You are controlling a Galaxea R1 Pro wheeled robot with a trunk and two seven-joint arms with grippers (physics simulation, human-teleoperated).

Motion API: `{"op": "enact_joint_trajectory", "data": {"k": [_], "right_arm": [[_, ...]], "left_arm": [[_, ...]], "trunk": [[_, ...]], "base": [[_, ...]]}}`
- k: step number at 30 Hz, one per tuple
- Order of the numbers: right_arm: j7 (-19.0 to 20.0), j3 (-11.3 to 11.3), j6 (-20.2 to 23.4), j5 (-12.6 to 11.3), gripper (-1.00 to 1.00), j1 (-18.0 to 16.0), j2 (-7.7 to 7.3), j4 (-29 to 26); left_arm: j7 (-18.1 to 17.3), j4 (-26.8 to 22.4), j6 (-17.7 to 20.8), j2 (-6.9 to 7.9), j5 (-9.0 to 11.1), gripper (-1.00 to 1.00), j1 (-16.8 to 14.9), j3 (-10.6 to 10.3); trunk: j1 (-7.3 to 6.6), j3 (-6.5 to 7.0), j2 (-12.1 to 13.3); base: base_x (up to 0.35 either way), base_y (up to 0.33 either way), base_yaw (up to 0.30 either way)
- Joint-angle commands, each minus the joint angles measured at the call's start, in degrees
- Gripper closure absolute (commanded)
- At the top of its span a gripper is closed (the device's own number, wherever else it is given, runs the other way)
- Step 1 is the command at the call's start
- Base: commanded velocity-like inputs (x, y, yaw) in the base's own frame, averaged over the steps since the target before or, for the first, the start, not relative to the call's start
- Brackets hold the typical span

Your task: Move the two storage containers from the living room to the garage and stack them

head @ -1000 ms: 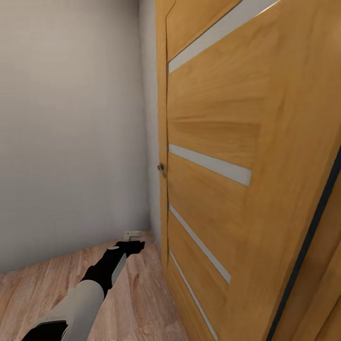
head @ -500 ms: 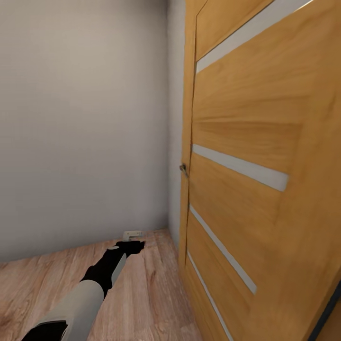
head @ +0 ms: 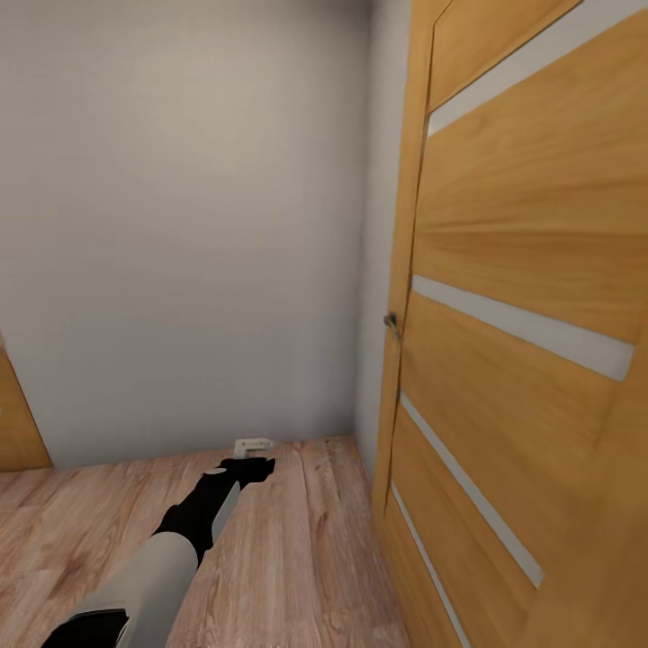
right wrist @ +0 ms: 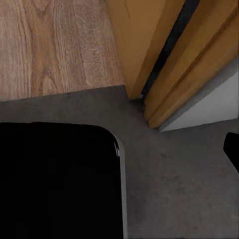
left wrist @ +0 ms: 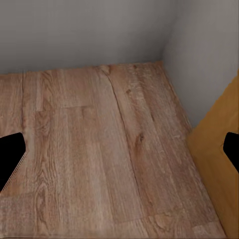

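The two storage containers are out of view. My left arm reaches forward and low over the light wood plank floor (head: pixel 288 558); its gripper (head: pixel 255 457) hangs well short of the grey wall. In the left wrist view that gripper (left wrist: pixel 119 159) is open, its black fingertips (left wrist: pixel 10 159) far apart with only planks between them. In the right wrist view one fingertip (right wrist: pixel 231 149) of the right gripper (right wrist: pixel 119 154) sits at the picture's edge, over dark grey concrete floor (right wrist: pixel 174 174) where it meets the planks (right wrist: pixel 55 45).
A tall orange-wood door (head: pixel 522 360) with pale stripes and a small handle (head: pixel 391 321) stands close on my right. A grey wall (head: pixel 180 225) closes the corner ahead. Another strip of wood (head: pixel 13 423) shows at far left. A black robot part (right wrist: pixel 55 179) and door frame (right wrist: pixel 169 64) lie under the right wrist.
The head view has swung left: the door has slid toward the picture's right, more grey wall shows, and a wood strip has come in at far left. The left arm holds its pose.
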Motion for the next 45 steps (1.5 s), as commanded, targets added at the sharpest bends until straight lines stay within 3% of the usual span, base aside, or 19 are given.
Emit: {"op": "enact_joint_trajectory", "data": {"k": [1, 11, 37, 45], "right_arm": [[-0.3, 0.0, -0.2, 0.3, -1.00, 0.0, 0.01, 0.0], [-0.3, 0.0, -0.2, 0.3, -1.00, 0.0, 0.01, 0.0], [-0.4, 0.0, -0.2, 0.3, -1.00, 0.0, 0.00, 0.0], [-0.4, 0.0, -0.2, 0.3, -1.00, 0.0, 0.01, 0.0]], "left_arm": [[-0.1, -0.1, 0.3, -0.09, -0.6, -1.00, 0.0, 0.4], [-0.1, -0.1, 0.3, -0.10, -0.6, -1.00, 0.0, 0.4], [-0.1, -0.1, 0.2, -0.10, -0.6, -1.00, 0.0, 0.4], [-0.1, -0.1, 0.2, -0.10, -0.6, -1.00, 0.0, 0.4]], "trunk": [[0.00, -0.05, 0.0], [0.00, -0.05, 0.0], [0.00, -0.05, 0.0], [0.00, -0.05, 0.0]], "base": [[0.000, 0.000, 0.279], [0.000, 0.000, 0.217], [0.039, -0.033, 0.008], [0.000, 0.000, 0.254]]}}
